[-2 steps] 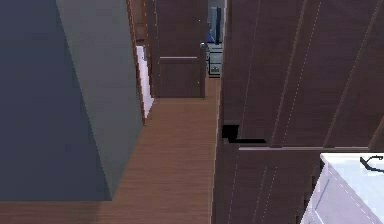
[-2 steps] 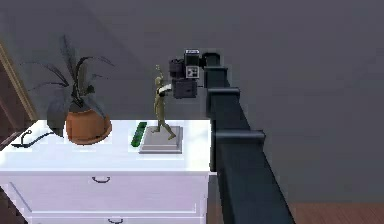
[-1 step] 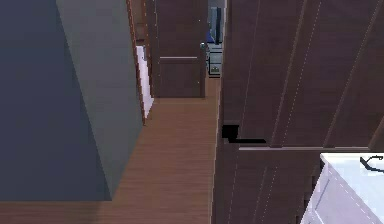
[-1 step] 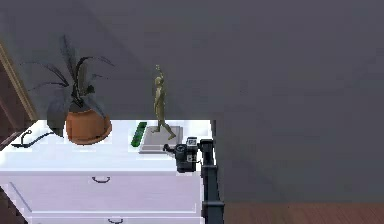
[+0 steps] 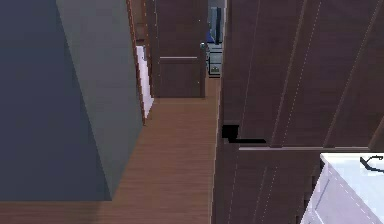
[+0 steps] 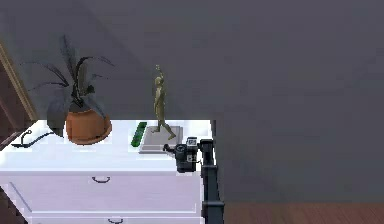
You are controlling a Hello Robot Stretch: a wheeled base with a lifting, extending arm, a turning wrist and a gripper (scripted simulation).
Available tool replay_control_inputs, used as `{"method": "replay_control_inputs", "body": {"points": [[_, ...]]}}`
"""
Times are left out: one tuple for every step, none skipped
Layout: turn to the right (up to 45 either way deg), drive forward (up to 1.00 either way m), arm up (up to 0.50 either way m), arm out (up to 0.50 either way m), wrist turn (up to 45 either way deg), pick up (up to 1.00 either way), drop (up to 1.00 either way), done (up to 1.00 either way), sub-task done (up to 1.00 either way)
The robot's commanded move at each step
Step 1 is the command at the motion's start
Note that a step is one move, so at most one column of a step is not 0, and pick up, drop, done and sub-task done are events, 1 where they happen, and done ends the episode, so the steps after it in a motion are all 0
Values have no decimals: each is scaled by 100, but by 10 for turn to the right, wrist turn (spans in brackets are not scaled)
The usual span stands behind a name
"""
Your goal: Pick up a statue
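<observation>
Now, in the arm side view, the gripper (image 6: pixel 181 153) at the end of the dark arm (image 6: pixel 210 190) stands low over the top of a white dresser (image 6: pixel 110 152), near its right-hand end. The task's thing, a slim bronze statue (image 6: pixel 159 98) of a standing figure, rises upright on a flat pale base (image 6: pixel 160 143) just left of the fingers and slightly beyond them. Whether the fingers touch that base cannot be told. Nor can it be told whether they hold anything, since the statue stands on the dresser top right by them. The low height probably serves to meet the figure near its base, where so tall and thin a piece is least apt to tip. Farther left of the fingers lie a green slab (image 6: pixel 141 135), a potted plant (image 6: pixel 88 125) in a terracotta pot and, at the far end, a dark curved object (image 6: pixel 30 138), all well apart from the reach. The forward view adds the surroundings: a wooden floor (image 5: pixel 175 150), dark panelled doors (image 5: pixel 300 90), a grey wall (image 5: pixel 60 90) and the dresser's white corner at lower right.
</observation>
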Motion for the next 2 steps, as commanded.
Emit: {"method": "replay_control_inputs", "body": {"points": [[0,0,10,0,0,0,0,0,0],[0,0,0,0,0,0,0,100,0]]}}
